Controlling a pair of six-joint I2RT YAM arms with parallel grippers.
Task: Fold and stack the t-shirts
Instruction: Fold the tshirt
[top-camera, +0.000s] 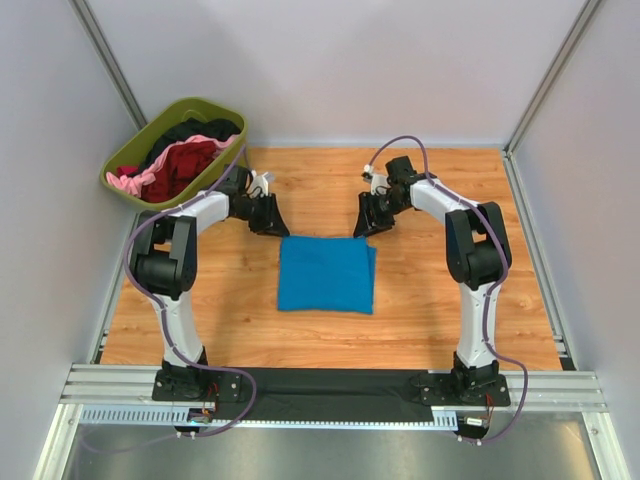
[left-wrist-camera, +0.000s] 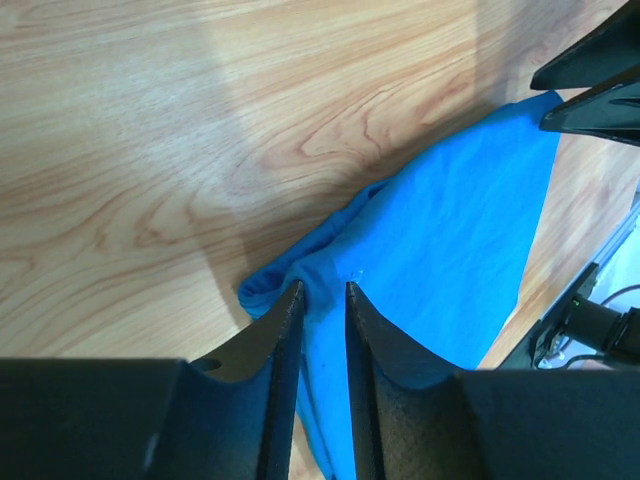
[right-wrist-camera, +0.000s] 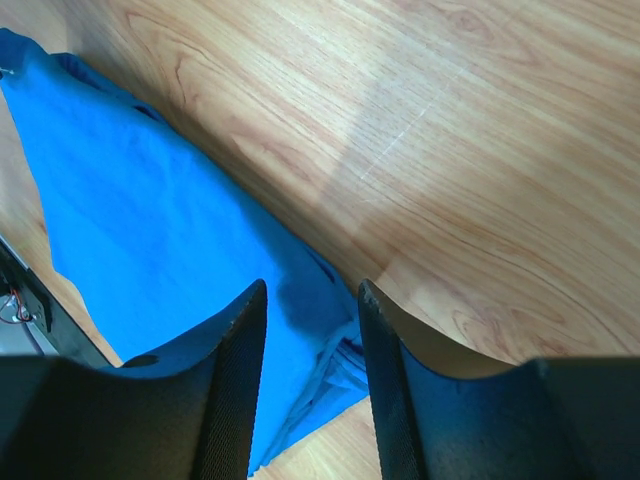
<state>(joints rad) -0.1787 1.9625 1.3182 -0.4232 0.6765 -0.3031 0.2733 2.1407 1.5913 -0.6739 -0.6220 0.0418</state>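
Note:
A bright blue t-shirt (top-camera: 327, 274) lies folded into a flat square in the middle of the wooden table. My left gripper (top-camera: 272, 222) is at its far left corner. In the left wrist view the narrow jaws (left-wrist-camera: 322, 290) stand slightly open over a raised fold of the blue cloth (left-wrist-camera: 460, 230). My right gripper (top-camera: 368, 225) hangs over the far right corner. Its jaws (right-wrist-camera: 311, 288) stand open astride the layered corner of the shirt (right-wrist-camera: 130, 200), which lies flat beneath them. More t-shirts, dark red (top-camera: 185, 165), pink (top-camera: 150, 182) and black (top-camera: 200, 128), are piled in the tub.
An olive-green tub (top-camera: 118, 180) stands at the back left corner, close behind the left arm. White walls with metal posts enclose the table on three sides. A black strip and rail (top-camera: 330, 385) run along the near edge between the arm bases.

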